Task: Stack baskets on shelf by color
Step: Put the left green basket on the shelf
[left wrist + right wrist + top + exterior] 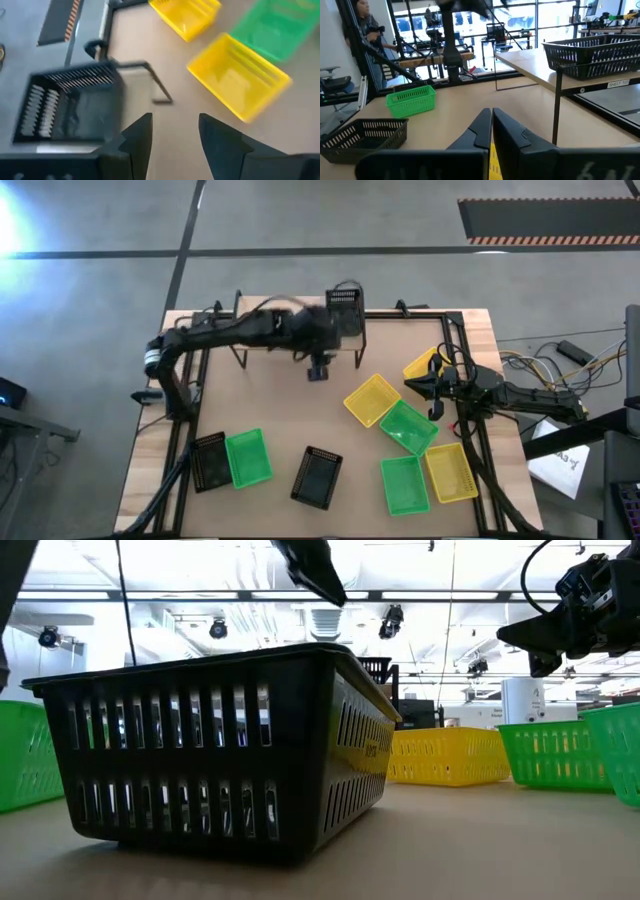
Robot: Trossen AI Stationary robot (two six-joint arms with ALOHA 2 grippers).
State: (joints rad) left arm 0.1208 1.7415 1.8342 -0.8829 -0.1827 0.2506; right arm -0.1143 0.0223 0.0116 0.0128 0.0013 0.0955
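A black basket [345, 308] stands on the right end of the wooden shelf [285, 330] at the table's far edge. My left gripper [318, 372] hangs open just in front of the shelf, near that basket [70, 107], touching nothing. My right gripper [410, 385] is shut and hovers above the table beside a yellow basket [425, 365]. Other baskets rest on their bases on the table: yellow [372, 400], green [408, 427], green [404, 485], yellow [450, 472], black [318, 477], green [248, 458] and black [208, 462].
The shelf's thin black legs [155, 85] stand on the table next to my left gripper. Black frame rails [470, 450] run along the table's sides. Bare tabletop [280, 405] lies between the shelf and the near baskets. A person [365, 20] stands in the room beyond.
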